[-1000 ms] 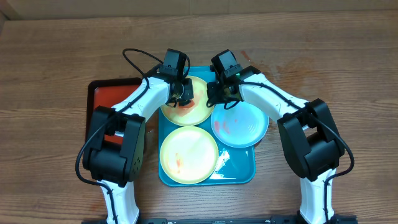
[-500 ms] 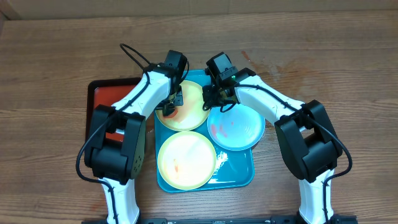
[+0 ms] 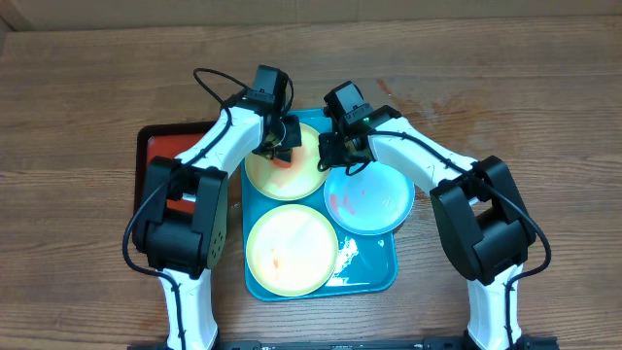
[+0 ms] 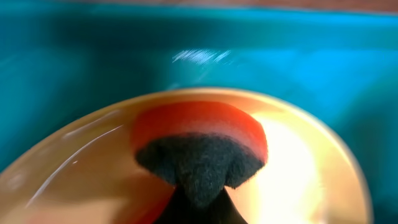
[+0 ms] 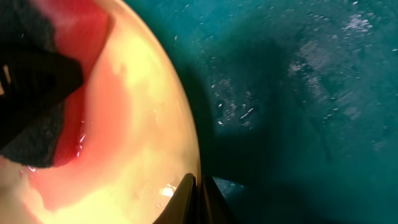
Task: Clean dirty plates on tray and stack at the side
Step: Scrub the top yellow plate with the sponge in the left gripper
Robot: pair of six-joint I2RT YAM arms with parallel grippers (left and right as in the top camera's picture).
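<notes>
On far end of turquoise rectangular plastic tray (image 3: 369,270): pale yellow round plastic plate (image 3: 296,180), rim pinched in closed right gripper (image 3: 328,156). Clamped in left gripper (image 3: 280,154): orange sponge with black scouring pad (image 4: 199,134), swept back from plate's left edge to far middle. Scrubbing underway; nothing stacked yet.

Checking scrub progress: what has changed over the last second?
The left claw, shut on the sponge, swept left across the far yellow plate and back toward its middle. The tray and its load slid slightly left. The right claw stayed pinched on that plate's rim.
</notes>
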